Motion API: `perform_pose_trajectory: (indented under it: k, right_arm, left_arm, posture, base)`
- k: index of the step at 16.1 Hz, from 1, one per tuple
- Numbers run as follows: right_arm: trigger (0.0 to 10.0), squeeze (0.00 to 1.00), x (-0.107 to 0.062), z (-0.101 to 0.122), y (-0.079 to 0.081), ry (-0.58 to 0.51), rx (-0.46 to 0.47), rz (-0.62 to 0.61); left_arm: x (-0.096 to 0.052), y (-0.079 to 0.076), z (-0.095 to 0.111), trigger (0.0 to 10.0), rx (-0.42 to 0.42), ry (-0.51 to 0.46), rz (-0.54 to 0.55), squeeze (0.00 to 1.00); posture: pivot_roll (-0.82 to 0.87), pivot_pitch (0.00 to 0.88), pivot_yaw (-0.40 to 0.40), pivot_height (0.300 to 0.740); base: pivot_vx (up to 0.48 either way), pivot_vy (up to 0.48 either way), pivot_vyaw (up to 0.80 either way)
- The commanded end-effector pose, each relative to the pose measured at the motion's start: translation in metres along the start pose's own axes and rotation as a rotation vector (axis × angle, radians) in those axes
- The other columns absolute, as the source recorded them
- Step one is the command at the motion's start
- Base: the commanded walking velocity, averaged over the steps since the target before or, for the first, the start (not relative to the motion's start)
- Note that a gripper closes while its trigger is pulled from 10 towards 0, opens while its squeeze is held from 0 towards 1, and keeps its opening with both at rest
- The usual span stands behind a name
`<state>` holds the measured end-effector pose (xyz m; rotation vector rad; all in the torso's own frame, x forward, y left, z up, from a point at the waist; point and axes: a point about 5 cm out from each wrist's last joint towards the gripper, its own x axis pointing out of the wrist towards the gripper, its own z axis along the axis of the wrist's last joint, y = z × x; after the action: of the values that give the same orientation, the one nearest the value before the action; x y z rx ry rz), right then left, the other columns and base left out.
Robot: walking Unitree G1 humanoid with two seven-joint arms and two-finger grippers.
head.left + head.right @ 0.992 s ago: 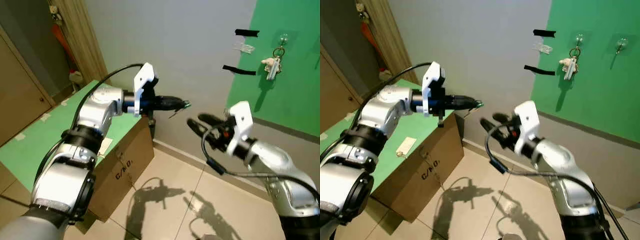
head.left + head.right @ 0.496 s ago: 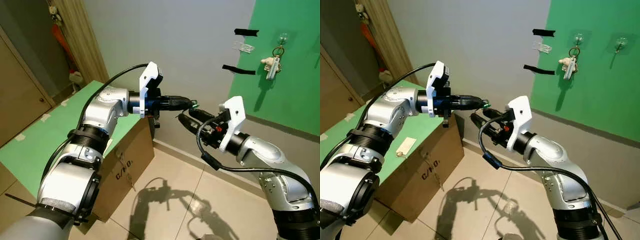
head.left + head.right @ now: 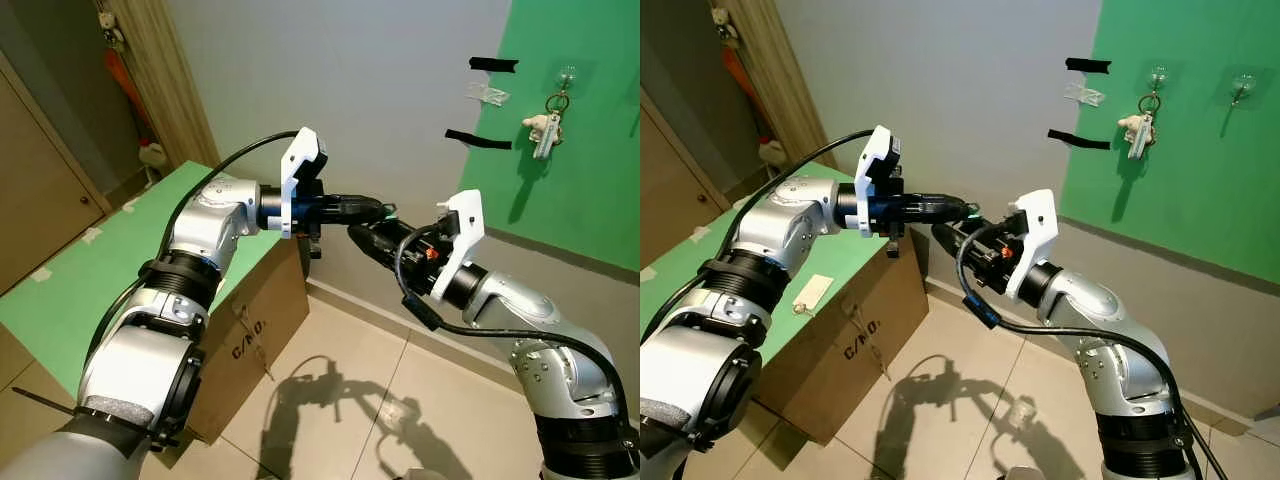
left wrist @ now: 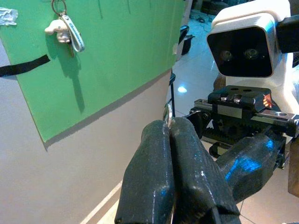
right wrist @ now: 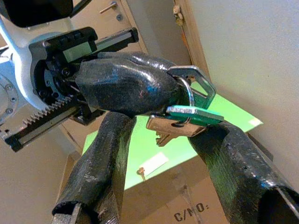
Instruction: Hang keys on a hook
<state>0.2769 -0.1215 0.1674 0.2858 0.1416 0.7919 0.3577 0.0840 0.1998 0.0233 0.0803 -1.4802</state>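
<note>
We find the left gripper point(image 3: 378, 210) at the middle of the frame, its two black fingers pressed tightly together on a small bunch of keys point(image 5: 184, 114). In the right wrist view the keys hang from a metal ring at the tips of those fingers: a silver key, a green tag and a brass-coloured key below it.

The right gripper point(image 5: 159, 140) meets the left one tip to tip, just right of centre in the head views. Its fingers point(image 5: 100, 163) are spread apart, one on either side of the keys. The green tag and the brass key lie just at the inner face of one finger; we cannot tell whether they touch it.

At the upper right of the frame a green panel point(image 3: 590, 120) covers the wall. A hook point(image 3: 567, 76) on it already carries another set of keys with a small white charm point(image 3: 545, 128). A second hook point(image 3: 1240, 88) sits further right on the panel, bare. Two strips of black tape point(image 3: 478, 139) are stuck on the wall beside the panel.

At the lower left stands a cardboard box point(image 3: 245, 335) under a green-topped surface point(image 3: 90, 280).
</note>
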Motion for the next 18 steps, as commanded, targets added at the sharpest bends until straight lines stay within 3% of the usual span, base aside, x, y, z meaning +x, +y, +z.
perform_pose_trajectory:
  k: [1, 7, 8, 9, 18]
  right_arm:
    - [10.0, 0.00, 0.003, 0.012, 0.006, -0.041, -0.012, 0.028]
    - [10.0, 0.00, 0.005, 0.009, 0.005, -0.031, -0.001, 0.003]
    - [3.2, 0.00, 0.005, 0.009, 0.005, -0.034, 0.002, 0.001]
    - [0.0, 0.00, 0.005, 0.009, 0.005, -0.037, 0.006, -0.002]
    - [0.0, 0.00, 0.007, 0.006, 0.005, -0.037, 0.014, -0.006]
  left_arm:
    - [0.002, 0.001, 0.004, 10.0, 0.019, 0.025, -0.008, 0.00]
    - [0.003, 0.003, 0.013, 10.0, 0.018, -0.008, -0.002, 0.00]
    - [0.003, 0.003, 0.013, 10.0, 0.014, -0.016, 0.002, 0.00]
    - [0.003, 0.004, 0.015, 10.0, 0.009, -0.025, 0.009, 0.00]
    - [0.007, 0.003, 0.013, 10.0, -0.011, -0.036, 0.009, 0.00]
  posture:
    - [-0.25, 0.000, 0.125, 0.736]
    - [-0.26, 0.000, 0.132, 0.736]
    - [-0.26, 0.000, 0.132, 0.736]
    - [-0.26, 0.000, 0.132, 0.736]
    - [-0.26, 0.000, 0.127, 0.736]
  base:
    - [0.000, 0.000, 0.00]
    - [0.000, 0.000, 0.00]
    - [0.000, 0.000, 0.00]
    - [0.000, 0.000, 0.00]
    - [0.000, 0.000, 0.00]
